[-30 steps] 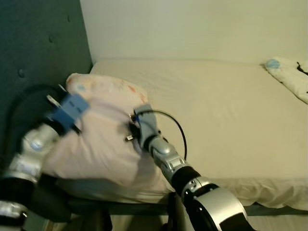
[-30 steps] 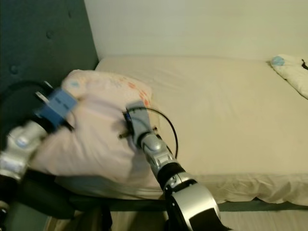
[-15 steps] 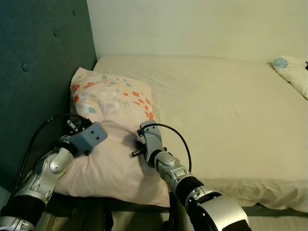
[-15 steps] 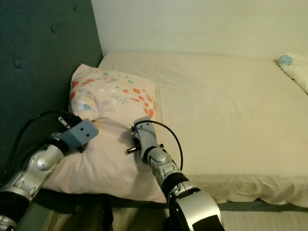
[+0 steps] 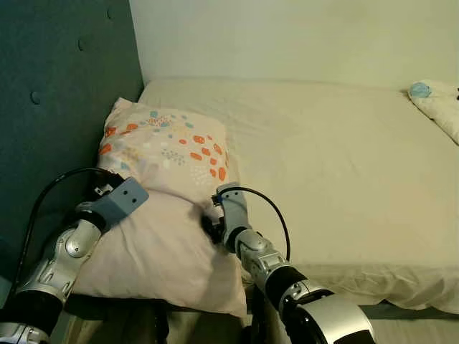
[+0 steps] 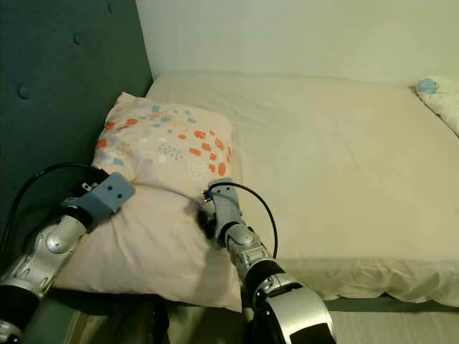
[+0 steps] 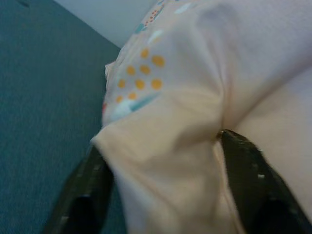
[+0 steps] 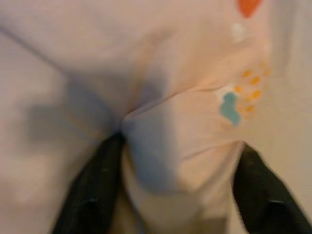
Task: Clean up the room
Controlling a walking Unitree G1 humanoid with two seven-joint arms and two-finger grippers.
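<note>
While the pillow (image 5: 161,208) is lying at the head end of the bed (image 5: 337,179), against the dark teal headboard (image 5: 57,107), both grippers are holding it in the left eye view: the left gripper (image 5: 107,188) at its left edge and the right gripper (image 5: 210,223) at its right edge. A second pillow (image 5: 437,107) is lying at the far right corner of the bed.

In the right eye view the pillow is sitting the same way, its patterned end nearer the wall (image 6: 301,36).

In the left wrist view the two black fingers (image 7: 246,180) are pinching a fold of the pillow fabric between them.

In the right wrist view the fingers (image 8: 95,190) are also squeezing a bunched fold of the pillow.
</note>
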